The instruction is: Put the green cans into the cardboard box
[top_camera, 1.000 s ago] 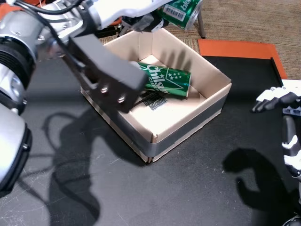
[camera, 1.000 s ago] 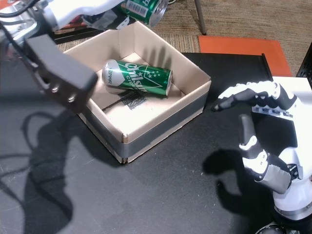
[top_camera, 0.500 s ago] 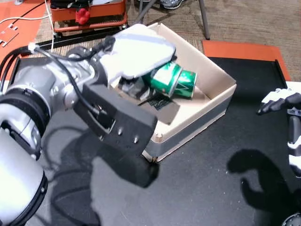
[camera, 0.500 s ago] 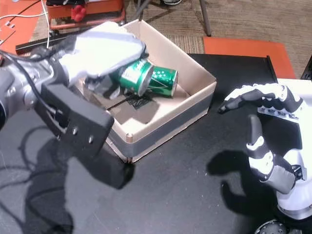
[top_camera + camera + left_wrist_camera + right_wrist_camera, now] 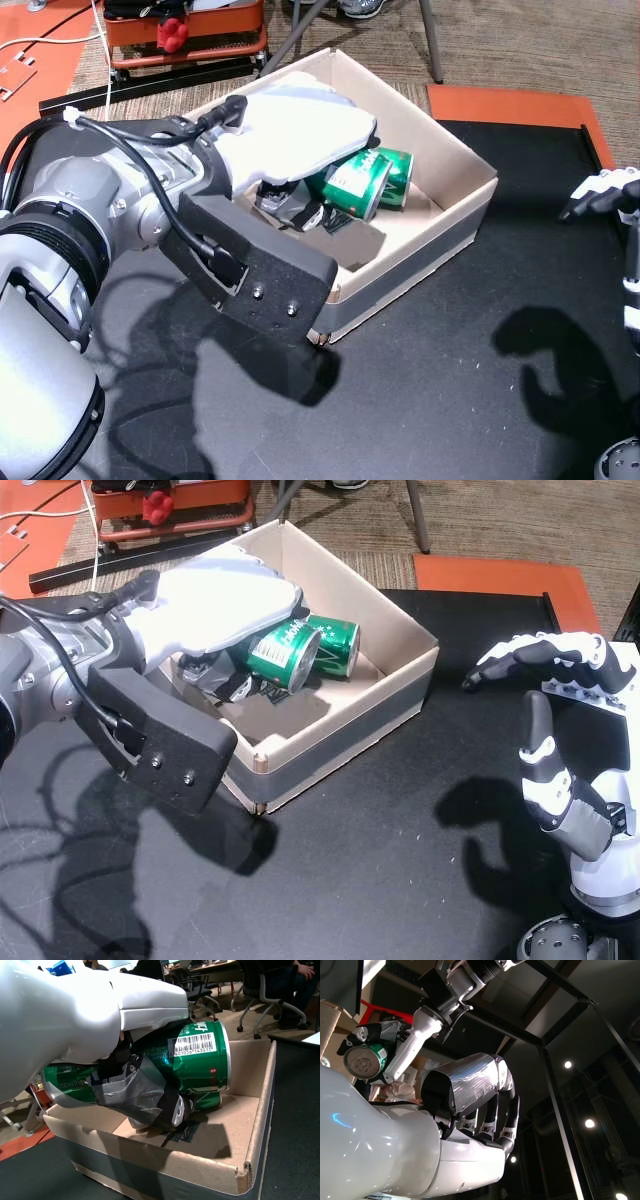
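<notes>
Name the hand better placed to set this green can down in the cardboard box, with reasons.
Left. The left hand already grips a green can over the cardboard box, beside another can. The right hand hangs open over the black table, well clear.

office or lab, wheeled chairs (image 5: 260, 997), desks (image 5: 220, 966)

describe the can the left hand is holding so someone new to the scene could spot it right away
Find the open cardboard box on the black table. The white left hand reaches into it, shut on a green can. Unlike the second green can lying behind it, this one shows its silver end and sits under the fingers.
</notes>
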Robot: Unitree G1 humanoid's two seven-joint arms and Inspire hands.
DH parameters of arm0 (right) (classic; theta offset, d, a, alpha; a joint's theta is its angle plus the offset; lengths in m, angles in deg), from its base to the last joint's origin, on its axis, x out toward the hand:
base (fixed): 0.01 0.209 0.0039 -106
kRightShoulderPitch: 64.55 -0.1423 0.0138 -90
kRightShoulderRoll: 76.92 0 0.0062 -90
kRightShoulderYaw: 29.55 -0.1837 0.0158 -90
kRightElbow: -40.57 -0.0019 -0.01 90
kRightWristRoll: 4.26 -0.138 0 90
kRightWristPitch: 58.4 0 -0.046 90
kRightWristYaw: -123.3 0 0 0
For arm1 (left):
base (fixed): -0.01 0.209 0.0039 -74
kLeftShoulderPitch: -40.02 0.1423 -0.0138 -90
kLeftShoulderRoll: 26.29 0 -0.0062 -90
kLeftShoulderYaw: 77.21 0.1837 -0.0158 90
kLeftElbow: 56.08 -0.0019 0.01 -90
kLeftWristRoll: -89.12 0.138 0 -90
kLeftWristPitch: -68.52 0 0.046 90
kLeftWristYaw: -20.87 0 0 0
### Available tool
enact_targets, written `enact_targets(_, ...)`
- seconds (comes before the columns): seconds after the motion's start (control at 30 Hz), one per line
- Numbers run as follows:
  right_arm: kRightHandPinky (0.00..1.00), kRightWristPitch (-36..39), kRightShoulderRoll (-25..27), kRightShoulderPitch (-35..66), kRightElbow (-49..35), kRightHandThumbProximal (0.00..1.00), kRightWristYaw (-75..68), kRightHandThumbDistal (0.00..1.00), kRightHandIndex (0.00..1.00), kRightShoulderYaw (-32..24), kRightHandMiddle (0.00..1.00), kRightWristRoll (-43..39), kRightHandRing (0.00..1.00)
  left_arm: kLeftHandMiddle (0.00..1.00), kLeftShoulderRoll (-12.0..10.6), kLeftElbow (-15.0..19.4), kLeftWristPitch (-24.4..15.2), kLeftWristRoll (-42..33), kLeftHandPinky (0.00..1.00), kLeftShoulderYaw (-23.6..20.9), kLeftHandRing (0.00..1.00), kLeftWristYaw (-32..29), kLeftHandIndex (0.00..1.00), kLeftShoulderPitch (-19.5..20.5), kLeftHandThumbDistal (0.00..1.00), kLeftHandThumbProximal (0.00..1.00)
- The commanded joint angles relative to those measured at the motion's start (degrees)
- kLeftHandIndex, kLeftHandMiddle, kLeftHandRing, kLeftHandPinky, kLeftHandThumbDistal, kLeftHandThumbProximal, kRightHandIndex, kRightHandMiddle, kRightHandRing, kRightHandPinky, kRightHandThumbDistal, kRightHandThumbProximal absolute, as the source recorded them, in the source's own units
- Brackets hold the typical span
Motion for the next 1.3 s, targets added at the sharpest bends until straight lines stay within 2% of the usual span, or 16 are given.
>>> enact_targets(0.0,0.60,-0.1,0.3,0.7,-0.1,0.09,2.4,0.52,0.39,0.4,0.45,0.4,0.52,0.38,0.3,0.0,0.7,-0.6,0.44,0.6,0.43,0.4,0.29,0.6,0.38,0.00)
enact_targets(0.03,0.61,-0.2,0.2,0.8,-0.2,0.08,2.6,0.51,0.39,0.5,0.45,0.2,0.52,0.56,0.3,0.0,1.1,-0.7,0.61,0.5,0.61,-0.1,0.48,0.6,0.54,0.03)
enact_targets(0.07,0.61,-0.4,0.2,0.8,-0.3,0.08,2.9,0.51,0.39,0.5,0.45,0.0,0.52,0.65,0.4,0.0,1.3,-1.0,0.69,0.3,0.71,-0.9,0.57,0.5,0.67,0.09)
enact_targets(0.1,0.61,-0.3,0.3,0.8,-0.2,0.09,3.1,0.51,0.40,0.4,0.46,-0.1,0.53,0.77,0.3,-0.1,1.6,-1.7,0.82,-0.3,0.85,-2.6,0.69,0.5,0.85,0.19)
enact_targets(0.13,0.61,-0.2,0.3,0.7,-0.1,0.09,3.3,0.51,0.40,0.3,0.46,-0.2,0.53,0.86,0.3,-0.2,1.8,-2.4,0.89,-0.8,0.94,-3.9,0.77,0.5,0.97,0.25)
enact_targets(0.17,0.61,0.1,0.3,0.6,0.1,0.09,3.4,0.51,0.39,0.2,0.45,-0.2,0.52,0.91,0.3,-0.2,1.9,-2.9,0.95,-1.1,0.99,-4.7,0.83,0.6,0.99,0.29)
enact_targets(0.27,0.61,0.4,0.1,0.6,0.1,0.09,3.5,0.51,0.39,0.1,0.45,-0.3,0.52,0.99,0.4,-0.1,1.8,-4.6,1.00,-2.0,1.00,-6.9,0.90,0.8,1.00,0.33)
enact_targets(0.4,0.61,-0.6,0.3,0.7,0.0,0.07,3.3,0.51,0.39,0.5,0.45,-0.1,0.53,1.00,0.5,0.0,2.4,-5.5,1.00,-1.9,1.00,-8.4,1.00,0.8,1.00,0.30)
enact_targets(0.6,0.61,-0.3,0.2,0.9,-0.2,0.07,3.2,0.50,0.40,0.5,0.46,-0.1,0.53,1.00,0.8,0.1,2.3,-4.3,1.00,-0.3,1.00,-6.2,1.00,0.8,1.00,0.34)
enact_targets(1.03,0.60,-0.9,0.3,1.5,-0.7,0.06,2.5,0.52,0.40,1.5,0.46,0.3,0.53,0.99,1.3,0.2,1.0,-6.0,1.00,-0.8,1.00,-5.9,0.98,0.7,1.00,0.29)
enact_targets(1.1,0.60,-0.6,0.3,1.4,-0.6,0.06,2.7,0.50,0.39,1.5,0.45,0.3,0.52,1.00,1.4,0.3,0.7,-6.6,1.00,-1.4,1.00,-5.7,1.00,0.8,1.00,0.30)
enact_targets(1.17,0.60,-0.7,0.3,1.5,-0.6,0.05,2.5,0.54,0.39,1.6,0.45,0.2,0.52,0.99,1.7,0.5,0.0,-7.6,1.00,-2.4,1.00,-4.9,1.00,0.8,1.00,0.31)
enact_targets(1.27,0.61,0.0,-0.1,1.6,-0.6,0.05,2.5,0.50,0.40,1.4,0.45,0.1,0.52,1.00,2.2,1.1,-3.4,-10.9,1.00,-5.6,1.00,-4.3,1.00,1.1,1.00,0.32)
